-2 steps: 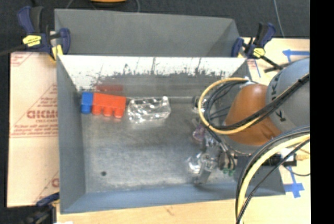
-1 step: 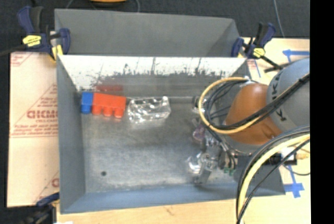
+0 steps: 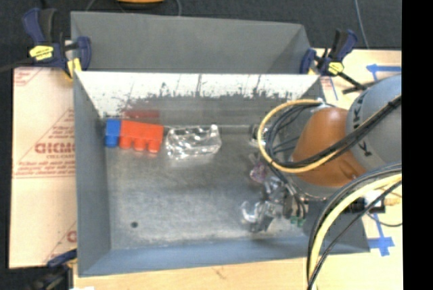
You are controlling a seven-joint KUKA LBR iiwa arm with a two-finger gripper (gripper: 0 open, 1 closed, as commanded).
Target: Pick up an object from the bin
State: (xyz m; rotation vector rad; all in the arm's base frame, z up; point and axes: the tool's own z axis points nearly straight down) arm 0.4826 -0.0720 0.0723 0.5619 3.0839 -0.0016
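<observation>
Robotics lab: cabled arm (image 3: 331,143) over grey metal bin (image 3: 88,180).

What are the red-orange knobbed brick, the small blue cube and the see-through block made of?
Red-orange knobbed brick: likely moulded plastic, even colour, smooth. Small blue cube: probably the same, flat solid colour. See-through block: seemingly clear plastic, bright glints, grey floor showing through; possibly glass.
</observation>
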